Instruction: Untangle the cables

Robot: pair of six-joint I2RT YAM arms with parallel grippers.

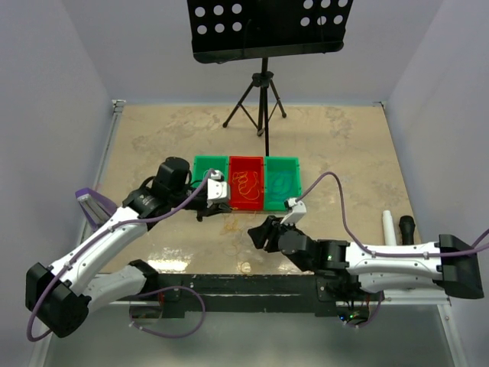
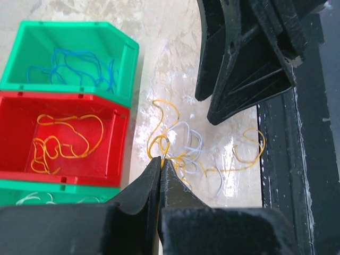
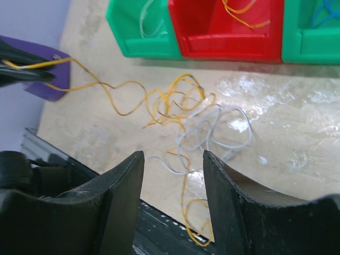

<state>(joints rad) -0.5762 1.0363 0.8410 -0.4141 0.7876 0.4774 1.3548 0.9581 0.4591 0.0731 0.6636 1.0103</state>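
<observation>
Found the left gripper (image 2: 161, 159) pinched shut on one yellow cable (image 2: 161, 139), held up above the tangle of yellow and whitish cables (image 3: 186, 114) lying on the table (image 2: 170, 48) just in front of the bins. Saw the right gripper (image 3: 173, 156) with jaws parted and nothing between them, poised over that same tangle. Noted blue cables (image 2: 69, 69) in a green bin (image 2: 129, 58) and yellow-orange cables (image 2: 64, 141) in the red bin (image 2: 121, 143) beside it.
</observation>
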